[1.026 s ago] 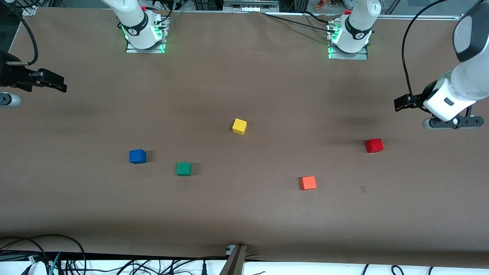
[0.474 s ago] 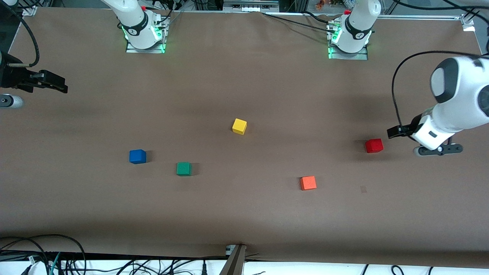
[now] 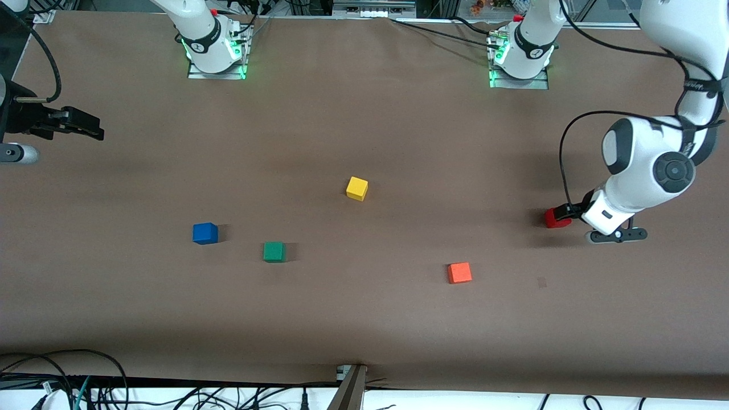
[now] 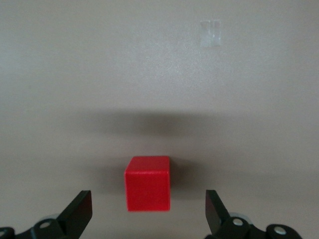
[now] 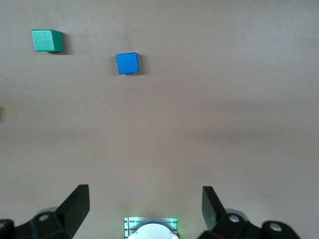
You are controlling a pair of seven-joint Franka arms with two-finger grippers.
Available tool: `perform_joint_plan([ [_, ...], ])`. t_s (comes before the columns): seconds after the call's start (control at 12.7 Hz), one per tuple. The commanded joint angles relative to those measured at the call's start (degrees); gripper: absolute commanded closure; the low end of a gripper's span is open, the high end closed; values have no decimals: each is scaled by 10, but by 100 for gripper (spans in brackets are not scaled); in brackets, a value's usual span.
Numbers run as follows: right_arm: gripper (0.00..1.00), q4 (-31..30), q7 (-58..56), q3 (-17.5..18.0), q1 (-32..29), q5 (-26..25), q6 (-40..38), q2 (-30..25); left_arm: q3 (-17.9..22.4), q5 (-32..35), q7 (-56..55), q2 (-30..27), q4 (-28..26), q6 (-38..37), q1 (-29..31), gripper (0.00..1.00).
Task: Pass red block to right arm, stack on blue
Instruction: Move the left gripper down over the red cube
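The small deep-red cube (image 4: 147, 183) sits on the brown surface (image 3: 364, 319) at the right of the front view, below the wide-open, empty left claw (image 4: 148, 211). It looks light, hard and smooth, best pinched on two flat sides; no writing can be seen. The right claw (image 3: 80, 126), wide open and empty, waits at the upper left, well apart from the small blue cube (image 3: 205, 233).

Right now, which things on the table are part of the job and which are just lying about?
Part of the job:
- red block, below the open left gripper
- blue block, the stacking base
- right gripper, open, waiting at the right arm's end of the table

Just lying about:
- yellow cube
- green cube
- orange cube
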Motion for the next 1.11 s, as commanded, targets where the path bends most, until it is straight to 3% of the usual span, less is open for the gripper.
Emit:
perform_joint_plan([
  [0.0, 0, 14, -4, 2, -6, 11, -2, 10, 1, -3, 11, 8, -56, 86, 0, 0],
  [0.16, 0, 14, -1, 2, -5, 11, -2, 12, 1, -3, 11, 22, -73, 122, 2, 0],
  [0.63, 0, 14, 2, 3, -5, 11, -3, 19, 1, 1, 38, 54, -74, 137, 12, 0],
  [0.71, 0, 14, 2, 3, -3, 11, -2, 21, 1, 1, 38, 54, -74, 137, 13, 6],
  [0.87, 0, 13, 3, 3, -5, 11, -7, 25, 1, 1, 41, 54, -73, 135, 18, 69],
  [0.95, 0, 13, -1, 3, -5, 11, -8, 26, 1, 1, 42, 54, -71, 133, 18, 91],
  [1.03, 0, 13, -1, 3, -3, 11, -8, 26, 0, 1, 43, 53, -67, 131, 18, 97],
])
